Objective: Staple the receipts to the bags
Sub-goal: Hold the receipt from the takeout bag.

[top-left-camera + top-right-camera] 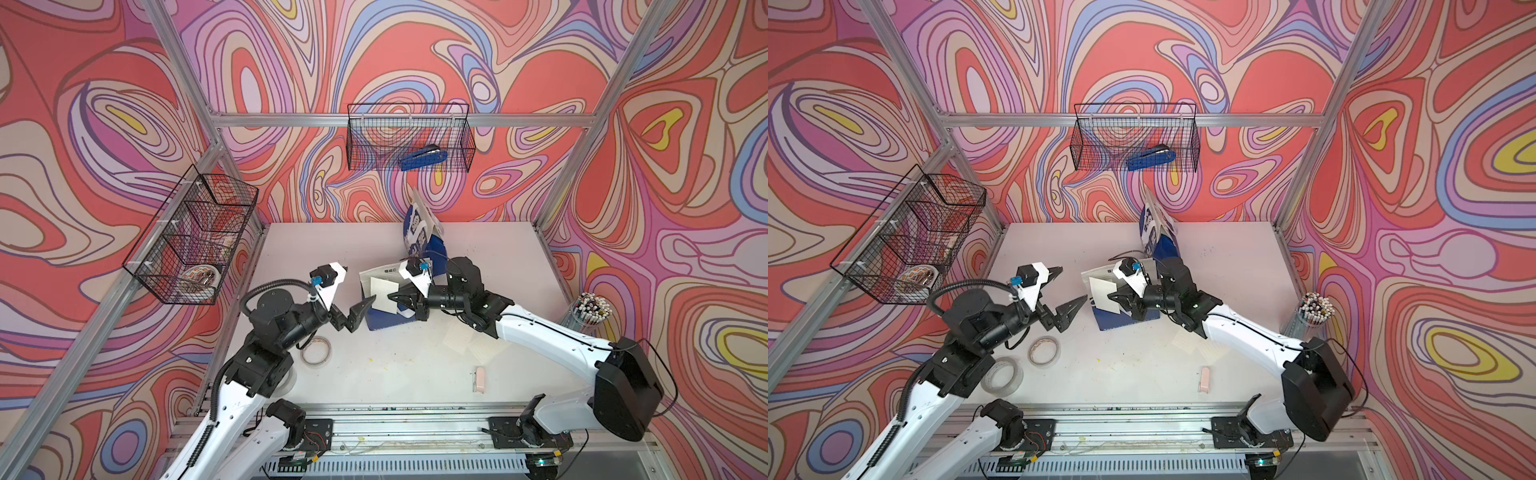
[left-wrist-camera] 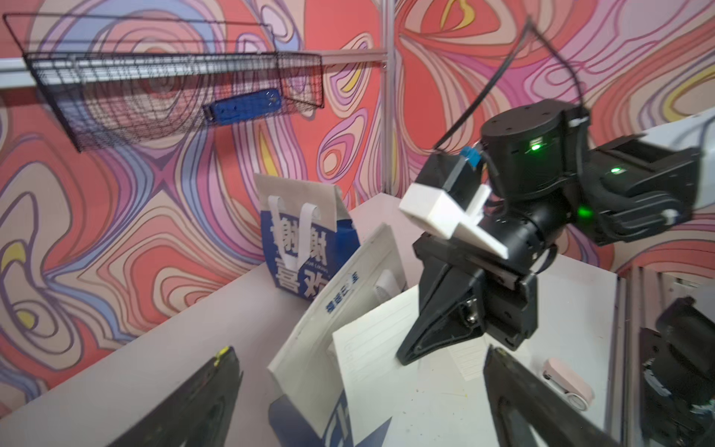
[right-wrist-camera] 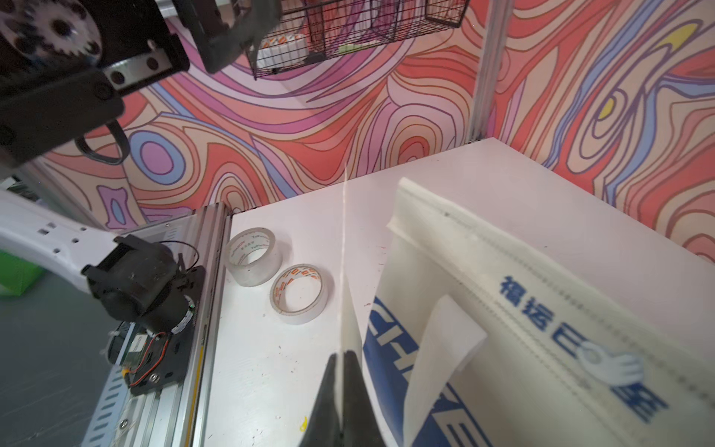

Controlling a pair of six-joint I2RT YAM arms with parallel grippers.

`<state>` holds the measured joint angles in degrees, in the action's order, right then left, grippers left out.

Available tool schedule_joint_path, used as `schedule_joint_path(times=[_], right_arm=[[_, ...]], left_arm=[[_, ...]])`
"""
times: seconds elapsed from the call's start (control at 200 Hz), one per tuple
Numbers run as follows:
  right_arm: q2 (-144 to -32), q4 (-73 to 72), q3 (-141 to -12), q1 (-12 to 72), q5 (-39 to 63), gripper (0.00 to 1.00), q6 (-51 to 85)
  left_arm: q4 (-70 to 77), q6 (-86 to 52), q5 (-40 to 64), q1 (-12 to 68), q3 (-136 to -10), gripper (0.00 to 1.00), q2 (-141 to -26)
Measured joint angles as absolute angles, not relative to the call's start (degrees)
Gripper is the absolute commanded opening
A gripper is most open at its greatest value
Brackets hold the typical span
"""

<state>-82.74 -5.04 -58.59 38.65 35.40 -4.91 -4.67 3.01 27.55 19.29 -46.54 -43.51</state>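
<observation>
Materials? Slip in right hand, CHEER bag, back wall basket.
Slip: thin matte white paper; pinched in the right hand, it shows edge-on as a line and bows. CHEER bag: matte paper or nonwoven, unclear; dotted seam lines along its rim. Basket: black wire mesh, probably coated metal; wall pattern shows through.

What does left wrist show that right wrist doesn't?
Only left wrist: blue stapler in the rear basket, the far bag standing upright, and a pink stapler on the table.
Only right wrist: clear tape roll and white tape roll on the table, plus the side basket.
Both: the near bag and the receipt, with the right tool shut on it.
</observation>
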Motion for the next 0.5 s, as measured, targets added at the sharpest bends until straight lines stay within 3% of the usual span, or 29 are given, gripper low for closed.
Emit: schedule_joint_path(times=[0.15, 0.391, 0.501], right_arm=[[-87.29, 0.6, -65.98, 37.82, 35.62, 0.0, -5.69], [-94.87, 9.63, -73.89, 37.5, 38.41, 0.0, -6.98], [-96.49, 13.13, -75.0, 36.51, 38.87, 0.0, -7.01]], left_arm=[[-5.23, 0.64, 37.8, 9.02, -47.99, 1.0, -52.99], [-4.58, 2.17, 49.39, 8.19, -49.71, 0.99, -62.06], [-2.72, 3.27, 51.07, 8.19, -49.71, 0.83, -63.53]])
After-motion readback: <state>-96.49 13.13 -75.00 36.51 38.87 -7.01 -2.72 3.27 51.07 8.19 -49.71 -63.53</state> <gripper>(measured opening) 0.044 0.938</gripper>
